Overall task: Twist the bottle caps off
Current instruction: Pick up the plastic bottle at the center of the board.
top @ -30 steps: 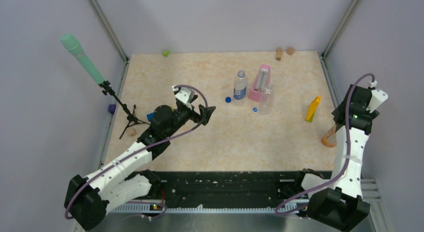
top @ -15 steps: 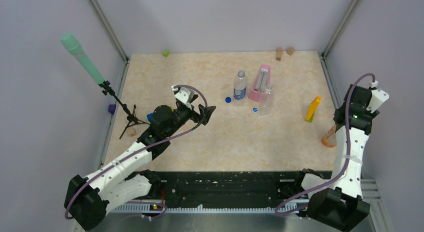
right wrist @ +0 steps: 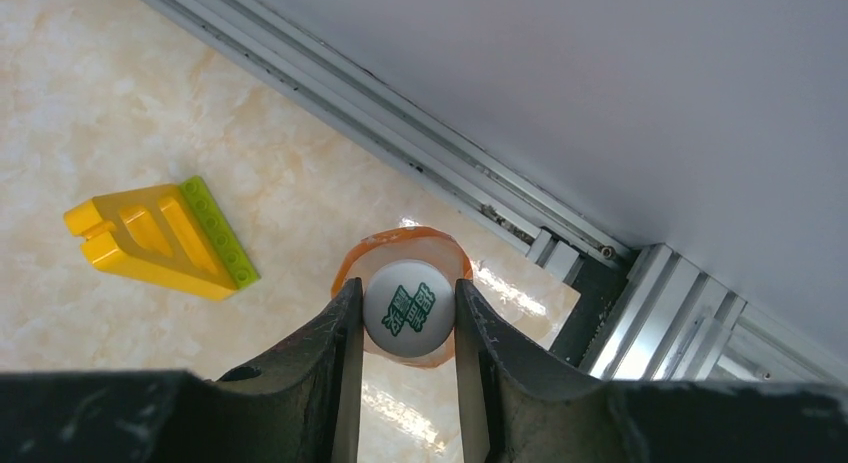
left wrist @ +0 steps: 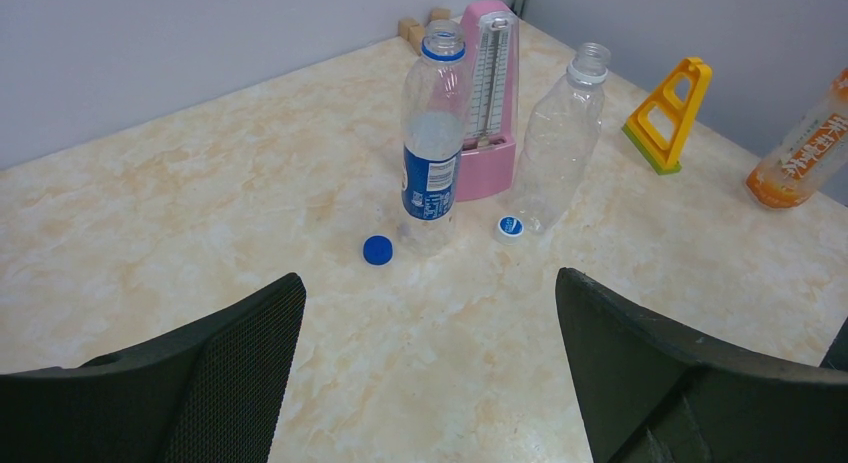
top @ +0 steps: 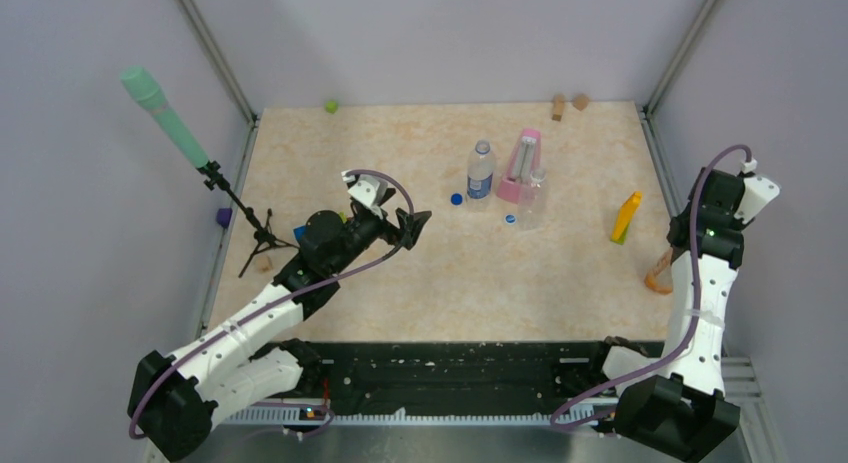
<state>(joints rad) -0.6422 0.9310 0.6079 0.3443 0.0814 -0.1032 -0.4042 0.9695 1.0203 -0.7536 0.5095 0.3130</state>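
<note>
now, at the right edge of the bench [top: 560, 293], the right gripper [right wrist: 407, 295] clamps the white cap [right wrist: 405, 313] of the orange bottle [right wrist: 398, 245]; best to twist squarely, without tipping it. left gripper [left wrist: 428, 281] gapes, empty.

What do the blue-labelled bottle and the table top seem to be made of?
The blue-labelled bottle: probably thin, clear plastic, since the surface behind shows through its walls. The table top: smooth, beige, marble-veined laminate or stone; the look leaves this open.
</note>
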